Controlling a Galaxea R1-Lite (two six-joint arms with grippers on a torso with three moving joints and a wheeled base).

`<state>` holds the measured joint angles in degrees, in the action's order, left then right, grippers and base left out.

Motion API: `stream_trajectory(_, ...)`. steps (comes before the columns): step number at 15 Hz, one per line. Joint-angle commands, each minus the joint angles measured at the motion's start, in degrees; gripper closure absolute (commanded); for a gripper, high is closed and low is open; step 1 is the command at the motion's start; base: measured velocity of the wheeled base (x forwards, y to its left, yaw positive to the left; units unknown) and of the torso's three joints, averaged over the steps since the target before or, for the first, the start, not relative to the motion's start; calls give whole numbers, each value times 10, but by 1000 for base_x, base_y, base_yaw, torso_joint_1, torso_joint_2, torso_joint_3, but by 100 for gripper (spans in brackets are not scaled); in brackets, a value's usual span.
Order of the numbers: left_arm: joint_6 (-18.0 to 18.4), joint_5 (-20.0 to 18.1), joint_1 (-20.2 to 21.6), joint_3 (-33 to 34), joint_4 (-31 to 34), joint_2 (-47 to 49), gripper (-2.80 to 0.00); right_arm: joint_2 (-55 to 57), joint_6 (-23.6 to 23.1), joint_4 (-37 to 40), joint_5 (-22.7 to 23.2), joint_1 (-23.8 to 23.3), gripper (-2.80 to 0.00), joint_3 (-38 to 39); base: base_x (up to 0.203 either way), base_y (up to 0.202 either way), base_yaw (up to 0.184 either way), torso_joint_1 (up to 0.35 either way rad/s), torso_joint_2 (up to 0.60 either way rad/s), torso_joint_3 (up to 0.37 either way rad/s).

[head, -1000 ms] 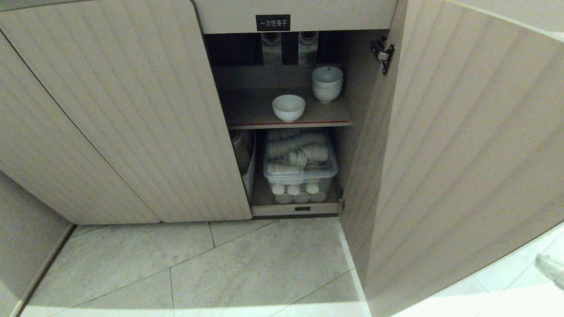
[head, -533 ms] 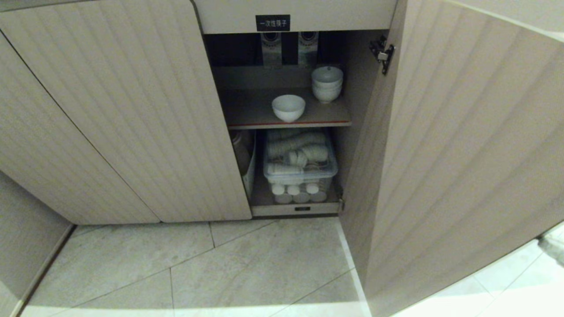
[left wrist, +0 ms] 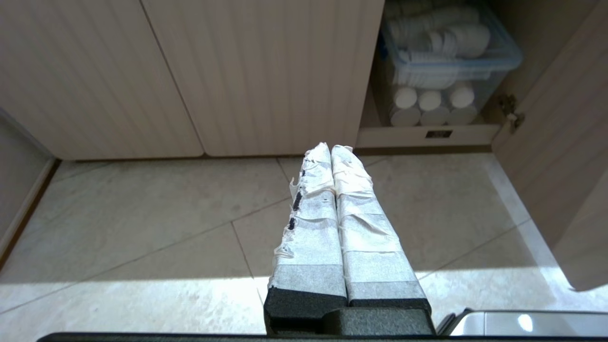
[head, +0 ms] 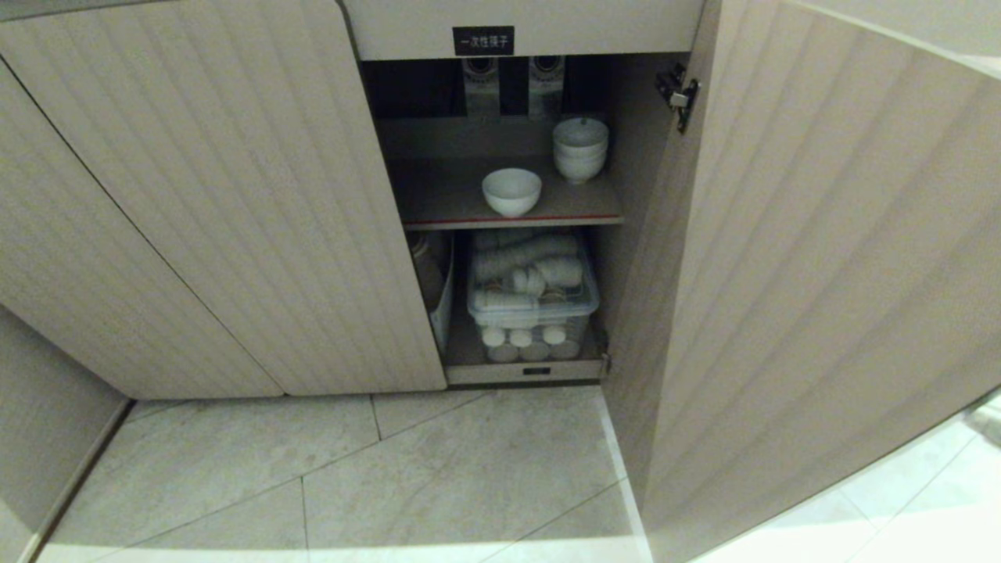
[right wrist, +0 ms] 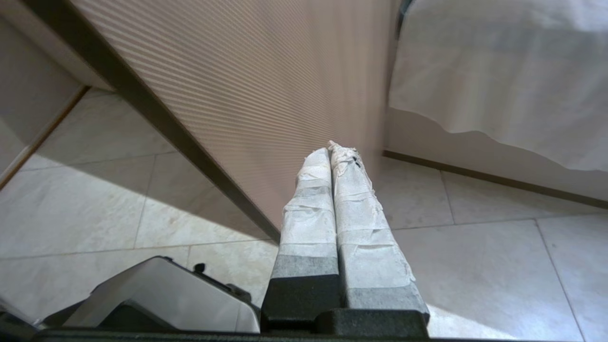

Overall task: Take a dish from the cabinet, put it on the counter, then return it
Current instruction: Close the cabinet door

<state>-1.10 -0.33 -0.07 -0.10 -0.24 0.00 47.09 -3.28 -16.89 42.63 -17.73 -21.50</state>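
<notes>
The dish point(head: 512, 191), a small white bowl, stands alone on the brown red-edged shelf point(head: 446, 199) inside the open cabinet point(head: 235, 195). Under the black label point(head: 483, 41) the right door point(head: 821, 274) is swung wide. My right gripper point(right wrist: 328, 148) is shut and empty, low over the floor, close to the ribbed outer face of that door point(right wrist: 266, 95); only a sliver of it point(head: 987, 421) shows past the door's edge. My left gripper point(left wrist: 331, 148) is shut and empty, parked above the floor tiles before the cabinet. The counter is out of view.
A stack of white bowls point(head: 580, 148) stands at the shelf's back right. Below, a clear bin point(head: 533, 293) holds several white cups and lids. A white cloth point(right wrist: 498, 71) hangs beyond the open door. Floor tiles point(head: 438, 477) spread before the cabinet.
At the head view's right edge my right gripper has slipped further behind the open door. The dish and the left arm have not moved.
</notes>
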Motion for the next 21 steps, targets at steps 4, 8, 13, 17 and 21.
stream_trajectory(4, 0, 0, 0, 0, 1, 0, 0, 19, -2, 1, 10, -5, 0, -8, 0, 0, 0, 0, 0, 0)
stream_trajectory(8, 0, 0, 1, 0, 1, 0, 0, 32, 4, -4, 78, -3, 0, -17, 0, 0, 0, 0, 0, 0)
stream_trajectory(13, 0, 0, 0, 0, 1, 0, 0, 41, 22, -4, 128, 14, 0, -20, 0, 0, 0, 0, 0, 0)
stream_trajectory(17, 0, 0, 0, 0, 1, 0, 0, 49, 66, -6, 131, 28, 0, -26, 0, 0, 0, 0, 0, 0)
stream_trajectory(21, 0, 0, 0, 0, 1, 0, 0, 52, 129, -6, 131, 50, 0, -48, 0, 0, 0, 0, 0, 0)
